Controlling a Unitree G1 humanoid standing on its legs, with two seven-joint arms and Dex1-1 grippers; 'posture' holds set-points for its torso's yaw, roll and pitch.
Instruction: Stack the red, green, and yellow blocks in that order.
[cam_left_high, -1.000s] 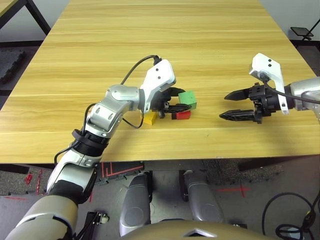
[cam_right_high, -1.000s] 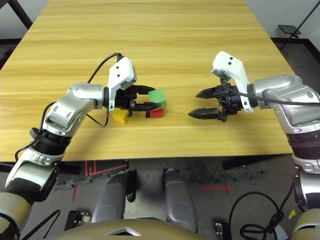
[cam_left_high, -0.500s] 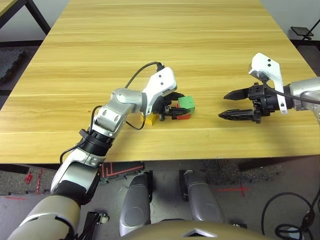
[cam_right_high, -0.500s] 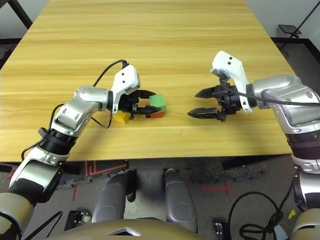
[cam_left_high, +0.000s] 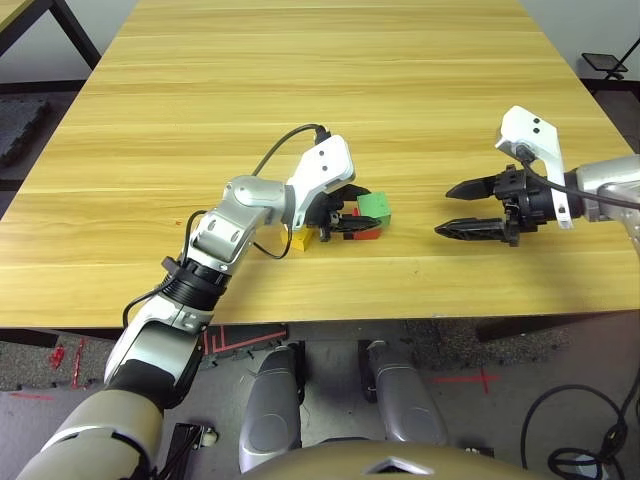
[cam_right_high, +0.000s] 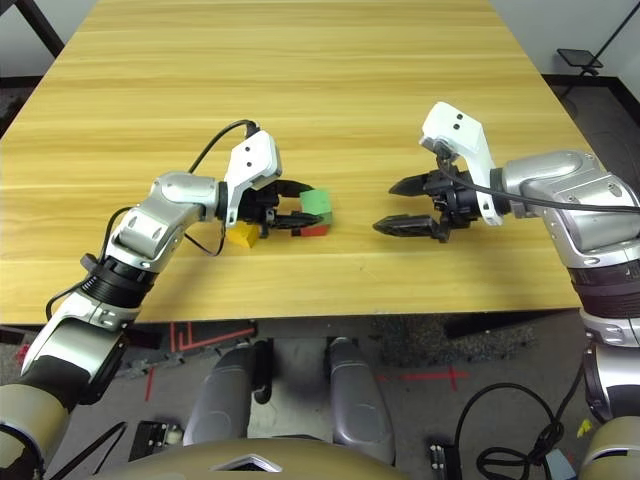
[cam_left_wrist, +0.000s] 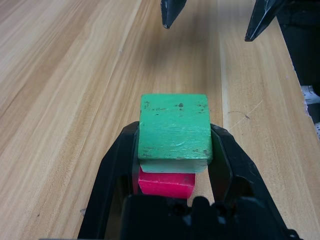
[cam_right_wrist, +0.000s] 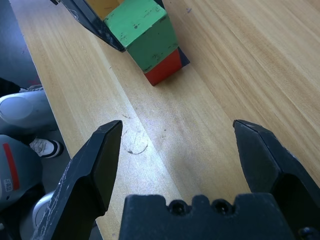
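here, at the left, the yellow block (cam_left_high: 300, 238) lies on the table (cam_left_high: 400, 100) just beside the left gripper (cam_left_high: 352, 219), waiting as the last of the 3. that gripper is clamped on the green block (cam_left_wrist: 174, 131), which sits on the red block (cam_left_wrist: 165, 183), likely to square it up before letting go. well to the right, the right gripper (cam_left_high: 473, 208) hovers with fingers spread wide, holding nothing.
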